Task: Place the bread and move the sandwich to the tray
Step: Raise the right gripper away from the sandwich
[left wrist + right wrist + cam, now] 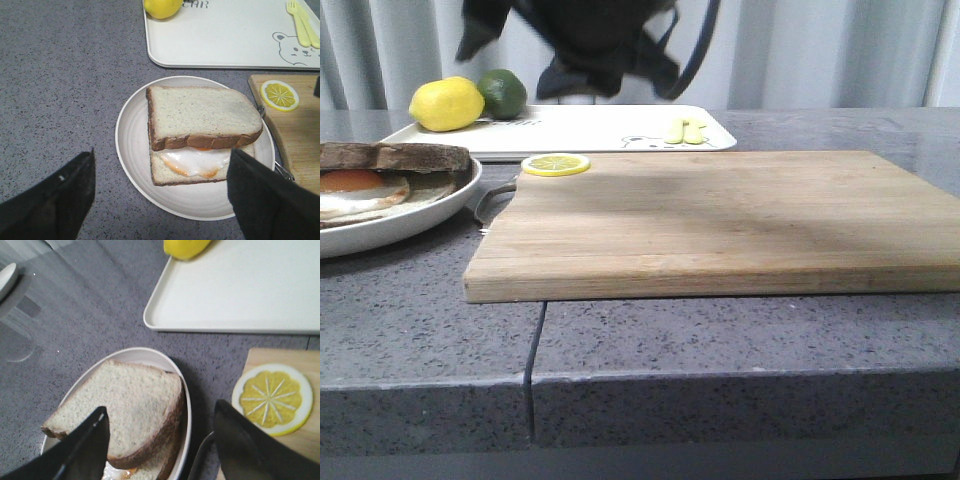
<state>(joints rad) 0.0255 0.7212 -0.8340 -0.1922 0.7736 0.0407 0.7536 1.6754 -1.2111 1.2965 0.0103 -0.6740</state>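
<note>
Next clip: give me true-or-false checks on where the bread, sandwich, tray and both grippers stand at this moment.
1. The top bread slice already lies over the fried egg. True.
2. The sandwich sits on the tray. False: it is on the round plate, beside the tray.
3. The left gripper is open and holds nothing. True.
4. The lemon slice lies on the tray. False: it rests on the cutting board.
5. The right gripper is shut on the bread. False: it is open above the cutting board.
</note>
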